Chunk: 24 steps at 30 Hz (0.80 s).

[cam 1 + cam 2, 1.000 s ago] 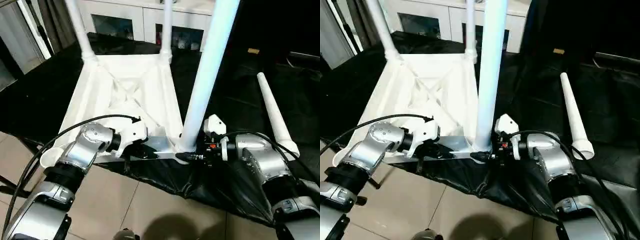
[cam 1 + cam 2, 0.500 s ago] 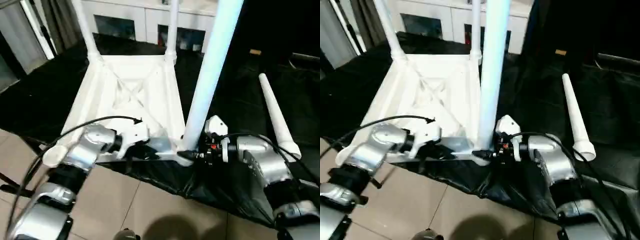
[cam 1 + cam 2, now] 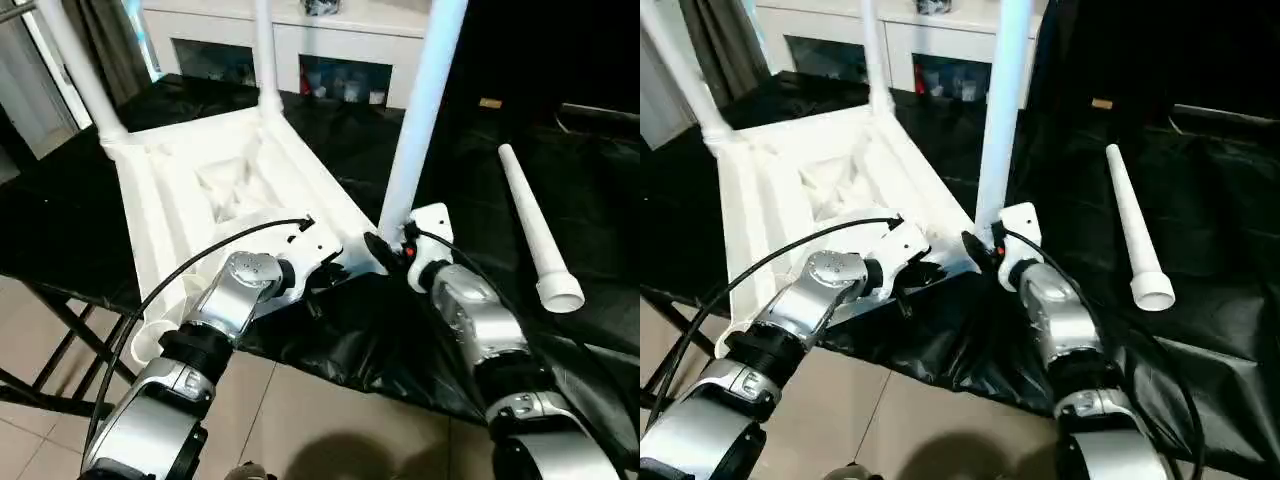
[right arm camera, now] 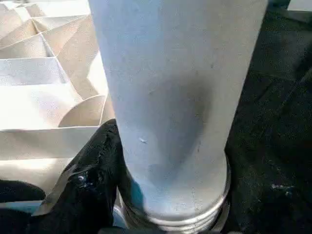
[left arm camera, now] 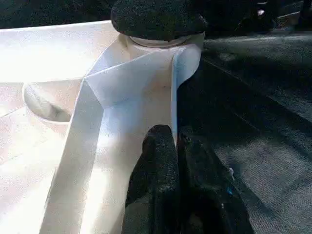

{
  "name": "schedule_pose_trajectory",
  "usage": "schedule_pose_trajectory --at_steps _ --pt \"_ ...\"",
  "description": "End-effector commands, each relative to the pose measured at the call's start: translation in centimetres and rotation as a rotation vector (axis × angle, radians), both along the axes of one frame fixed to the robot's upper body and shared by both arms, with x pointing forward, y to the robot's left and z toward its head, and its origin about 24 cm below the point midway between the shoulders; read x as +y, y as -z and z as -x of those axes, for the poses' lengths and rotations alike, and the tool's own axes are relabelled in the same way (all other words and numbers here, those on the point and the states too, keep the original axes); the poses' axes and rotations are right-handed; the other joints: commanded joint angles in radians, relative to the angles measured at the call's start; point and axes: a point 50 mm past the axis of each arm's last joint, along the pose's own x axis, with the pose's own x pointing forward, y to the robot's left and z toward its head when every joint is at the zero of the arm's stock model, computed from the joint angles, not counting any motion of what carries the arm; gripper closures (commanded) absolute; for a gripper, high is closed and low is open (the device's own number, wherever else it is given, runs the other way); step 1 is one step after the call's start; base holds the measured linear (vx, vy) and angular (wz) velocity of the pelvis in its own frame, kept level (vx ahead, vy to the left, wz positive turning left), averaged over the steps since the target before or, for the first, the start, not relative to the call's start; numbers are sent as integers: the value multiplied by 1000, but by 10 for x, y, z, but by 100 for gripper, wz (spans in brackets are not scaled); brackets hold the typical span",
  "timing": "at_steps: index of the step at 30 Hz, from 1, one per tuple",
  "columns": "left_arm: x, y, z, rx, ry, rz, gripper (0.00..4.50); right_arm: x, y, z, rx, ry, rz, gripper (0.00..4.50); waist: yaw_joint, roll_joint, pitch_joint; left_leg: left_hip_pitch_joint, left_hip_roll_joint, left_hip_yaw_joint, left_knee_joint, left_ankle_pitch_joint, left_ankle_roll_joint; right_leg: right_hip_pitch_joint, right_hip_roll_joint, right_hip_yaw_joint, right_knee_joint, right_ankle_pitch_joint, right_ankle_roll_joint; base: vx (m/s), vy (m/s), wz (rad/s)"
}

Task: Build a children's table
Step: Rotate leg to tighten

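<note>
Nearest the robot, the left gripper (image 3: 330,272) is pinched shut on the near rim of the tabletop (image 3: 190,215), its black fingers (image 5: 163,161) closed over the thin white wall just beside the corner socket. The right gripper (image 3: 385,248) sits at the foot of the near leg (image 3: 415,120); its fingers (image 4: 92,165) wrap the base of that upright tube, narrower than a second ago, so I judge it is holding the leg where it enters the socket.

What has changed is the lie of the whole piece: a second ago the upturned tabletop faced the robot roughly square, and now it stands turned, its long side running away to the far left, with both wrists swung round with it. That reads as the two arms rotating the half-built table on the black cloth (image 3: 470,180), probably to bring the empty corner socket (image 3: 150,340) at the near left within reach.

Further back, two more legs stand seated in the far sockets, one at the far left corner (image 3: 85,85) and one (image 3: 265,50) toward the cabinet (image 3: 300,50). The fourth leg (image 3: 532,230) lies loose on the cloth well to the right, flared end nearest, not yet fitted
</note>
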Motion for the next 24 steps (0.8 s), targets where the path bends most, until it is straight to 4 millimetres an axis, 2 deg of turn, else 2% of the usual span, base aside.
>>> schedule_pose_trajectory --at_steps 1,3,5,6,8,10,11,14,15,17,18,19,20,23,24 --pt "-18 -18 -2 -106 28 53 450 50 10 13 50 -202 -56 116 -1 -1 -63 -1 52 -20 -73 -152 46 51 -97 55 -79 -210 -188 0 0 0" --pt "-16 -18 -1 -107 34 52 450 48 10 13 47 -203 -58 94 -2 0 -61 1 52 -20 -74 -175 43 49 -98 56 -82 -231 -189 0 0 0" --pt "-10 -19 2 -104 76 58 450 39 8 12 15 -238 -33 94 -1 4 -61 0 53 -22 -76 -194 39 51 -100 56 -84 -255 -185 0 0 0" --pt "-7 -19 3 -98 93 54 450 35 7 13 1 -263 -21 94 -3 3 -61 -3 53 -23 -76 -193 40 53 -100 56 -83 -251 -184 0 0 0" --pt "0 -18 6 -93 139 45 450 26 6 15 -12 -331 12 94 -6 -1 -63 -4 51 -20 -73 -177 48 54 -97 56 -81 -224 -188 0 0 0" --pt "4 -17 7 -85 155 36 450 21 6 16 -18 -368 36 94 -7 0 -64 -6 53 -20 -71 -150 59 54 -96 56 -75 -184 -198 0 0 0" --pt "7 -17 8 -82 170 33 450 18 6 17 -19 -399 47 94 -9 -5 -64 -7 53 -19 -70 -141 64 55 -95 56 -72 -165 -206 0 0 0" --pt "22 -16 12 -50 219 25 450 12 0 24 -38 -583 51 94 -5 -3 -65 -9 55 -17 -65 -119 88 56 -95 54 -66 -120 -225 0 0 0" --pt "30 -15 15 -32 249 19 450 10 -2 29 -39 -677 50 94 -4 -9 -67 -7 56 -14 -63 -113 96 56 -94 54 -64 -107 -230 0 0 0" --pt "36 -15 18 -12 276 23 450 8 -3 33 -30 -747 53 94 0 -4 -67 -8 59 -14 -62 -95 108 55 -94 54 -57 -78 -240 0 0 0" --pt "36 -15 18 -12 276 23 450 8 -3 33 -30 -747 53 94 1 -7 -67 -7 59 -14 -62 -95 111 55 -93 52 -57 -76 -243 0 0 0" --pt "41 -15 20 0 294 28 450 7 -4 35 -19 -798 58 94 3 -4 -66 -6 59 -13 -61 -101 112 52 -94 53 -58 -85 -247 0 0 0" --pt "45 -15 22 14 311 31 450 5 -4 37 -9 -843 61 94 4 -11 -67 -5 59 -12 -61 -103 112 54 -95 52 -59 -90 -246 0 0 0" --pt "48 -15 24 26 335 23 450 5 -5 37 -1 -883 72 94 7 -7 -64 -5 61 -13 -63 -115 104 50 -95 53 -61 -127 -241 0 0 0" --pt "51 -15 26 40 358 15 450 5 -6 38 3 -928 88 94 7 -14 -64 -3 61 -12 -64 -122 101 50 -95 53 -63 -143 -238 0 0 0"
